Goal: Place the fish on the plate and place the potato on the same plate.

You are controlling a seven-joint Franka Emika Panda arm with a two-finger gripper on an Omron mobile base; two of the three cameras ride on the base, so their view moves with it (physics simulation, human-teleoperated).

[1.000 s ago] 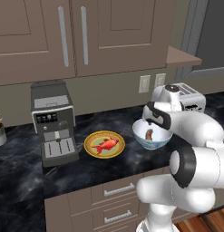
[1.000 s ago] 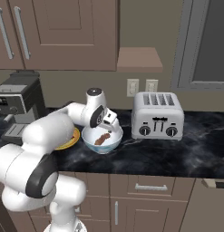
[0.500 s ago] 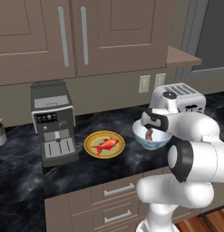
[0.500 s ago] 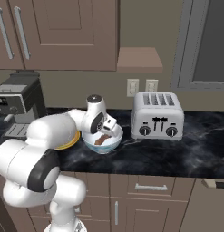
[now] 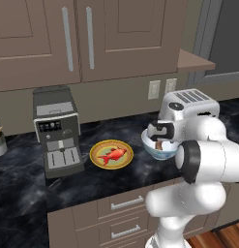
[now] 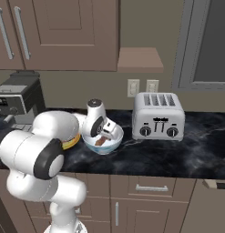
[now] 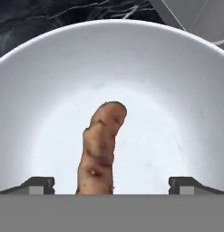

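I have the gripper (image 7: 111, 185) down inside the pale bowl (image 7: 186, 81), jaws spread wide and holding nothing. The potato (image 7: 100, 149) lies on the bowl floor directly ahead, between my fingertips (image 7: 40, 185); its long axis runs away from the hand, roughly square to the closing line, so I judge a straight descent should straddle it. The fish (image 5: 112, 155) already sits on the plate (image 5: 97, 149), beside the bowl.
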